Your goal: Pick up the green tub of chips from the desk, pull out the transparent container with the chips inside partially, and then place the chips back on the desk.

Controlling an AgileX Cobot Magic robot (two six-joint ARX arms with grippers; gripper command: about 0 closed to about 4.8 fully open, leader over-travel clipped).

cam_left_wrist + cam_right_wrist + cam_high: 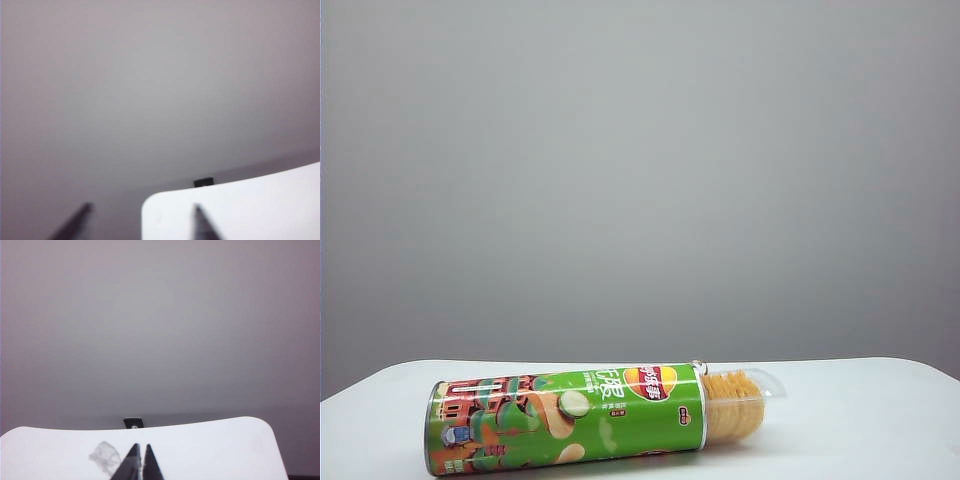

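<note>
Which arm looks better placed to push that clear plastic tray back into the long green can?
Probably right. The clear plastic tray sticks out of the long green can at its right-hand end, the right arm's side; the right gripper is shut, the left gripper open. Neither is near it.

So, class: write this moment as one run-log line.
green tub: lying on desk | transparent container: partly out, chips inside | left end effector: open, clear | right end effector: shut, empty

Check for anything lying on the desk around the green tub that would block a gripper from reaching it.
Nothing visible does. The green tub of chips lies on the desk; neither the left gripper nor the right gripper is near it.
</note>
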